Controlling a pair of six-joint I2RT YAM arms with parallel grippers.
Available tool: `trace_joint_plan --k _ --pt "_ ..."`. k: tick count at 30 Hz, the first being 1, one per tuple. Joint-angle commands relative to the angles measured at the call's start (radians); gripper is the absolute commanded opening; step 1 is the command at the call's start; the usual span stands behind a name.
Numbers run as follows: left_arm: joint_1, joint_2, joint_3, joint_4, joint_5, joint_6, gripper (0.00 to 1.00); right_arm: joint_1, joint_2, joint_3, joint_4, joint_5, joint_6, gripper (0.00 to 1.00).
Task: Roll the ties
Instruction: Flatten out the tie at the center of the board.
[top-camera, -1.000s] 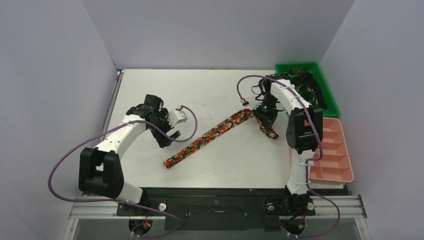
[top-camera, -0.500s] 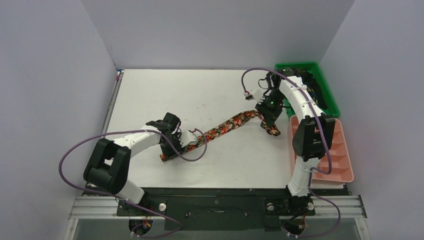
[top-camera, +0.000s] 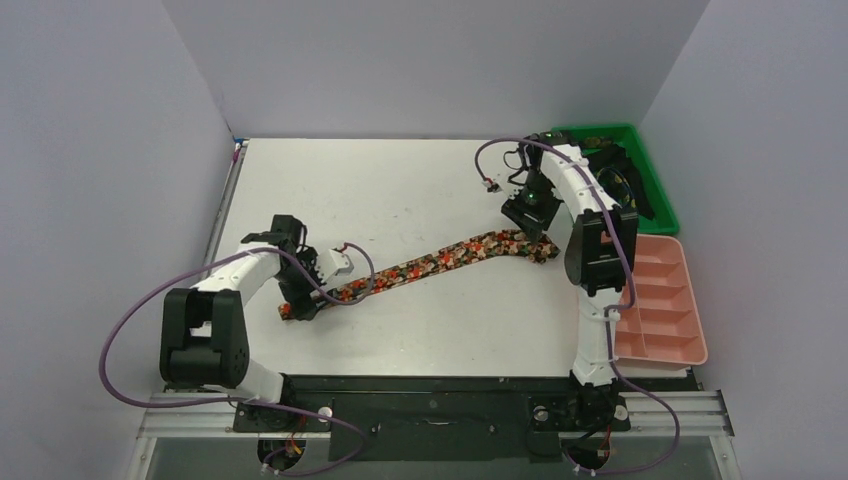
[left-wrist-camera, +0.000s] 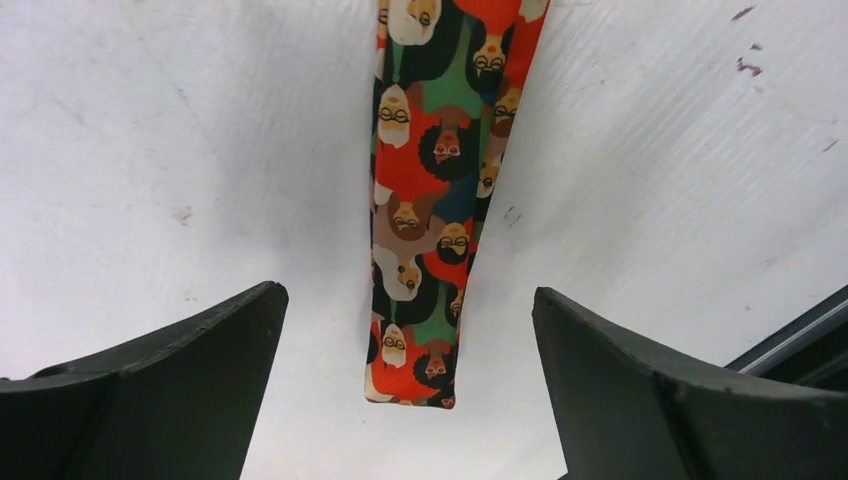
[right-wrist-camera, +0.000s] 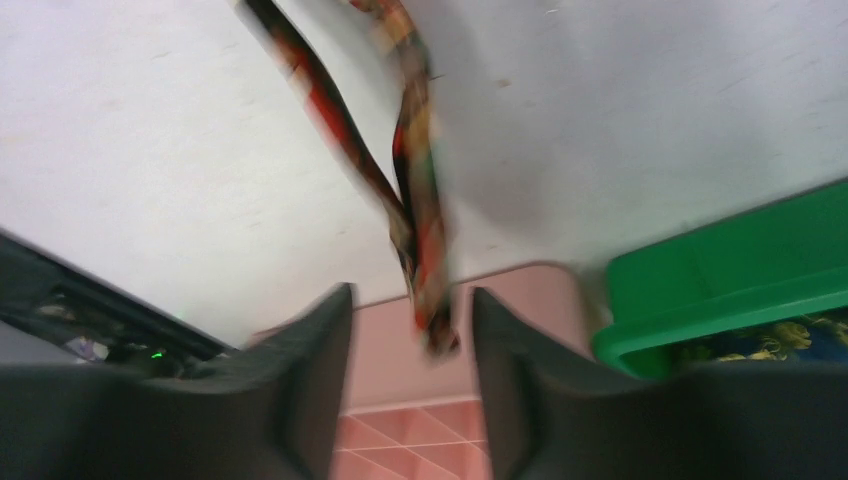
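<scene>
One of the ties (top-camera: 440, 262), dark with a busy red-orange print, lies in a slanted line across the white table. Its narrow end (left-wrist-camera: 420, 375) lies flat between the wide-apart fingers of my left gripper (left-wrist-camera: 410, 400), which is open and touches nothing. In the top view the left gripper (top-camera: 297, 303) is at that near-left end. The right gripper (top-camera: 528, 222) hovers over the far-right end. In the blurred right wrist view the folded tie end (right-wrist-camera: 428, 300) hangs loose between its fingers (right-wrist-camera: 300, 380). They stand apart. More dark ties (top-camera: 618, 180) lie in the green bin.
The green bin (top-camera: 598, 129) stands at the back right, with the pink divided tray (top-camera: 665, 300) just in front of it along the table's right edge. Purple cables loop off both arms. Grey walls close in the table's left, back and right sides.
The left gripper closed on the tie's narrow end, dragged it toward the near left, then let go. The right gripper opened and released the other end, and the tie's narrow end shifted left.
</scene>
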Motion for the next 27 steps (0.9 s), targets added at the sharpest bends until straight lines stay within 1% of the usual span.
trace_joint_plan --k 1,2,5,6,7,8,9,10,11,12,13,14,15,16,17,18,19,20,21,22,23,26,27 --pt "0.051 -0.087 0.053 0.023 0.103 -0.019 0.96 0.001 0.02 0.117 0.084 0.161 0.016 0.57" --pt "0.093 -0.096 0.053 0.04 0.119 -0.027 0.99 0.001 0.01 0.099 0.095 0.182 0.013 0.57" --pt "0.148 -0.136 0.049 0.066 0.146 -0.06 0.97 -0.002 -0.067 0.031 0.142 0.163 0.005 0.57" --pt "0.175 -0.146 0.048 0.072 0.167 -0.076 0.97 -0.008 -0.113 -0.004 0.152 0.082 0.009 0.56" --pt "0.19 -0.172 0.046 0.08 0.184 -0.093 0.97 -0.011 -0.14 -0.02 0.179 0.037 0.012 0.56" --pt "0.23 -0.19 0.047 0.094 0.229 -0.134 0.97 -0.016 -0.194 -0.046 0.196 -0.061 0.024 0.55" --pt "0.256 -0.231 0.049 0.101 0.267 -0.153 0.97 -0.017 -0.223 -0.054 0.232 -0.107 0.035 0.55" --pt "0.303 -0.259 0.051 0.125 0.352 -0.205 0.97 -0.016 -0.278 -0.067 0.255 -0.199 0.061 0.55" --pt "0.322 -0.319 0.048 0.143 0.428 -0.233 0.97 -0.011 -0.304 -0.074 0.303 -0.243 0.077 0.55" --pt "0.339 -0.378 0.031 0.185 0.449 -0.296 0.97 -0.007 -0.348 -0.081 0.328 -0.327 0.107 0.57" --pt "0.341 -0.41 0.013 0.22 0.451 -0.345 0.97 -0.001 -0.367 -0.113 0.402 -0.375 0.124 0.61" --pt "0.341 -0.462 -0.03 0.293 0.441 -0.436 0.97 0.001 -0.403 -0.147 0.459 -0.452 0.209 0.71" --pt "0.34 -0.48 -0.047 0.314 0.43 -0.457 0.97 0.003 -0.416 -0.222 0.601 -0.512 0.333 0.75" --pt "0.34 -0.486 -0.06 0.277 0.433 -0.402 0.97 0.002 -0.425 -0.253 0.711 -0.555 0.389 0.82" --pt "0.335 -0.476 -0.054 0.229 0.437 -0.346 0.97 0.004 -0.417 -0.278 0.743 -0.669 0.467 0.84" --pt "0.334 -0.428 -0.031 0.109 0.433 -0.226 0.98 0.007 -0.375 -0.27 0.767 -0.736 0.507 0.83" --pt "0.341 -0.399 -0.01 -0.001 0.421 -0.169 0.98 0.03 -0.339 -0.212 0.757 -0.767 0.604 0.81" --pt "0.347 -0.337 -0.001 -0.051 0.411 -0.041 0.98 0.045 -0.266 -0.175 0.682 -0.769 0.623 0.75" --pt "0.361 -0.309 0.004 -0.121 0.386 0.013 0.97 0.081 -0.207 -0.101 0.633 -0.76 0.61 0.72" --pt "0.368 -0.269 0.003 -0.133 0.361 0.095 0.97 0.12 -0.19 -0.078 0.585 -0.748 0.605 0.65" --pt "0.385 -0.255 -0.013 -0.125 0.351 0.12 0.97 0.136 -0.175 -0.084 0.585 -0.721 0.615 0.61" --pt "0.408 -0.212 -0.05 -0.087 0.317 0.232 0.99 0.219 -0.161 -0.156 0.671 -0.696 0.707 0.54" --pt "0.412 -0.204 -0.063 -0.07 0.311 0.267 0.99 0.236 -0.152 -0.168 0.69 -0.691 0.755 0.5"
